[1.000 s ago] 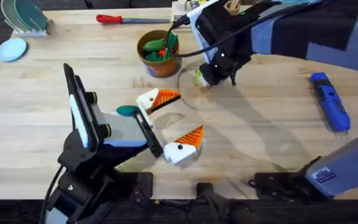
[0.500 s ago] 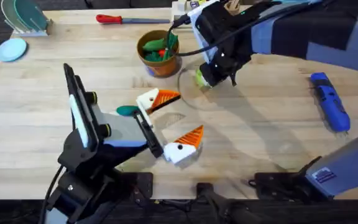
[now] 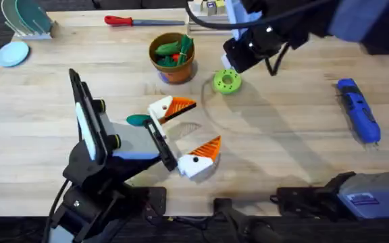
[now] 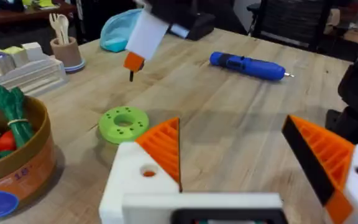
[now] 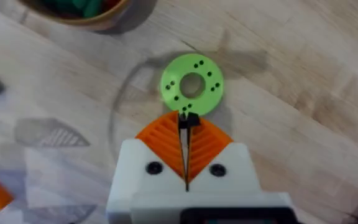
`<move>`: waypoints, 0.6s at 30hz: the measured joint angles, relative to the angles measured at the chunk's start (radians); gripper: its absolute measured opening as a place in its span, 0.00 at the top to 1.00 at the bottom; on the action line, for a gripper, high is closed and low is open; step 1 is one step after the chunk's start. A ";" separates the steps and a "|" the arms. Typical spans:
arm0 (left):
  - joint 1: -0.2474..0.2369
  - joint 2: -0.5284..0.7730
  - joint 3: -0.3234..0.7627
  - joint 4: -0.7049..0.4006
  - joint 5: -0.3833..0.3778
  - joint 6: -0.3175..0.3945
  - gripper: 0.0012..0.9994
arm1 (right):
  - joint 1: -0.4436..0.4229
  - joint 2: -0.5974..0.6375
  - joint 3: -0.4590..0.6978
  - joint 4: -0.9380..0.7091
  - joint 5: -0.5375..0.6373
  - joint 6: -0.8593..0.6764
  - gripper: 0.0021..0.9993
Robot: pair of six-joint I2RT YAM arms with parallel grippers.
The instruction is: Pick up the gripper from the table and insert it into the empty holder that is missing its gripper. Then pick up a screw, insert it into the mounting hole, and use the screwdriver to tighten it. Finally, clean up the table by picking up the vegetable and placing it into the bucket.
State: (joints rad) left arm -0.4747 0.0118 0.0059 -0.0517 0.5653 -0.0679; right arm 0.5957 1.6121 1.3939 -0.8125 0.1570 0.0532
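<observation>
**Screw in the claw, heading for the mounting hole**

The right gripper hangs above the green disc, pads pressed together on a small dark screw. I judge it should travel level, then descend straight over the hole in the holder, a white block faced with ribbed orange, beside the disc. The left gripper stands wide open, empty.

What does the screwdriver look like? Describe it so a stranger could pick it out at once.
Start at the wooden table and look to its right side, away from the orange-brown bucket and the lime-green disc. The screwdriver lies there alone. It is chunky and bright blue, unlike the slim red-handled tool at the far edge.
</observation>
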 joint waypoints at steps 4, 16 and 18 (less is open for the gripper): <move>0.000 0.000 0.000 0.000 0.000 0.000 0.01 | 0.047 -0.028 0.052 -0.085 0.000 0.000 1.00; 0.000 0.000 0.000 0.000 0.000 0.000 0.01 | 0.346 -0.029 0.341 -0.235 -0.023 0.000 1.00; 0.000 0.000 0.000 0.000 0.000 0.000 0.01 | 0.381 -0.029 0.356 -0.233 -0.051 0.009 1.00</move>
State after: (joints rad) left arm -0.4747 0.0119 0.0059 -0.0517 0.5655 -0.0680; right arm 0.9764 1.5829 1.7504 -1.0454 0.1059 0.0622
